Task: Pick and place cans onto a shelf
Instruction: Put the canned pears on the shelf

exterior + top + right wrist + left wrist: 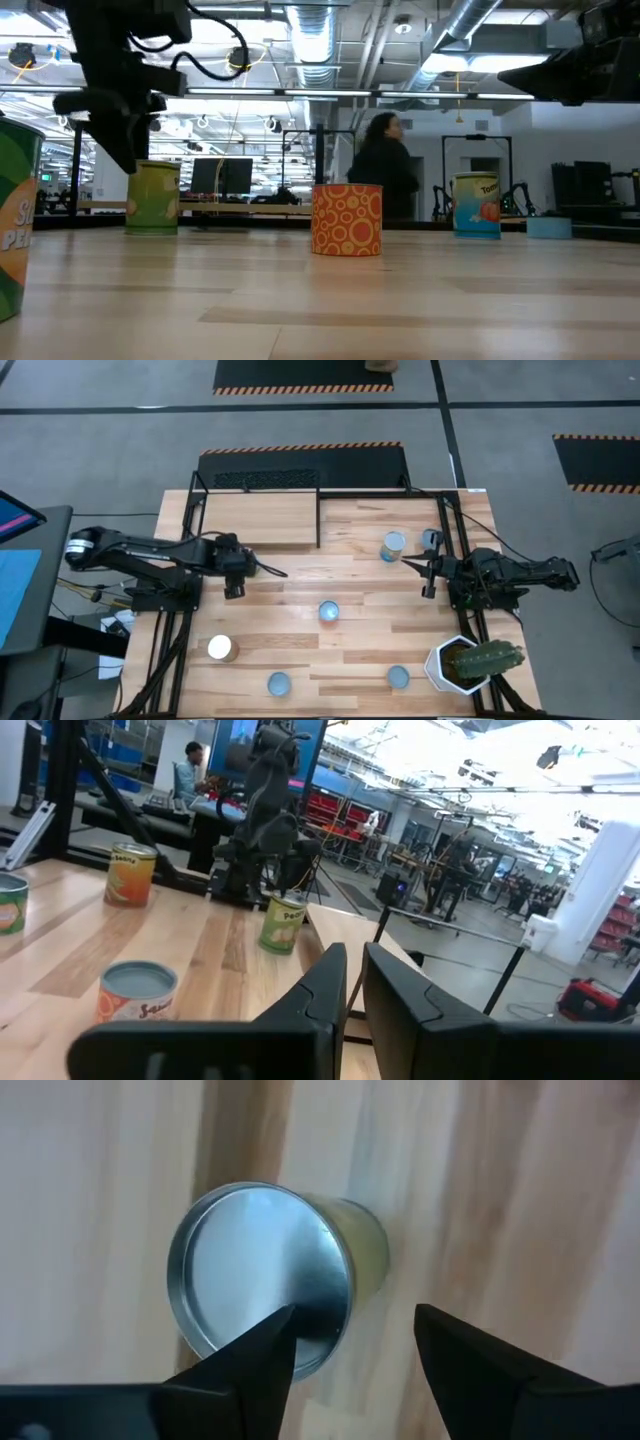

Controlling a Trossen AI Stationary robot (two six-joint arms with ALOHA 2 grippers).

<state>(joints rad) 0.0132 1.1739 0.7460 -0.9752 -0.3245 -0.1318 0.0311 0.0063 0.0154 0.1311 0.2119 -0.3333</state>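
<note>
Left gripper (pixel 355 1365) is over the green can (pixel 262 1270), jaws apart, nothing between them yet. One finger (pixel 245 1370) overlaps the can's rim in the wrist view and the other is off to the side over bare wood, so I judge I'm not centred.

The can stands upright on the table (pixel 380 640), in front of the shelf (pixel 255 520) and not on it. The arm hides it in the high view.

It's a rigid tin with a smooth silvery top. I expect it won't give under the squeeze, but it looks slick and could be heavy if it's full. I'd close on the round wall around mid-height, straddling the axis, not on the rim.

Right gripper (pixel 355 995) waits on the right side of the table, fingers all but together and empty, with a blue-topped can (pixel 393 545) near it.

Other cans sit loose across the table.

- **Blue can** (pixel 477 205): I read "Tom" on it.
- **Orange can** (pixel 347 218): circles on one side, a word starting "Squ" on another.
- **Nearest tin** (pixel 138 992): starts "Squ", the rest is unclear.
- **Green label at the edge** (pixel 15 220): shows "S" and "PE".
</note>
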